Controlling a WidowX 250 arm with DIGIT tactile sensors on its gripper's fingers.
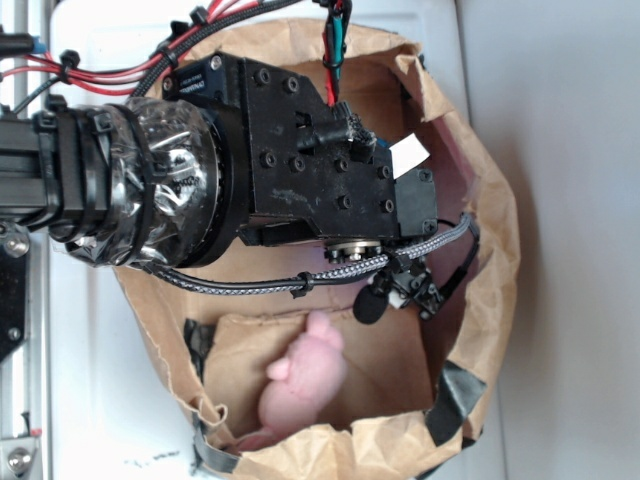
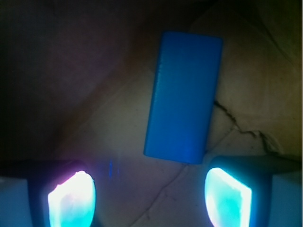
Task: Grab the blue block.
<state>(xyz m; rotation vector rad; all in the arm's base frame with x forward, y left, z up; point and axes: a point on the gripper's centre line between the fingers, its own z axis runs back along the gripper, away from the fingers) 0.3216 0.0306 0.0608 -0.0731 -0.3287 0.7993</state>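
Claw (image 2: pixel 150 198) spread wide, empty, down inside paper bag (image 1: pixel 495 250). Blue block (image 2: pixel 184 97) flat on bag floor just ahead of fingertips (image 2: pixel 72 201), toward right finger, long axis roughly along approach line, slightly tilted. Needs forward advance before closing.

- The exterior view looks straight down from above, close over the arm and the brown paper bag (image 1: pixel 480 250).
- The wrist view sits just behind the end effector (image 2: pixel 149 198), facing down into the bag's floor, very near; both views share the bag's interior.
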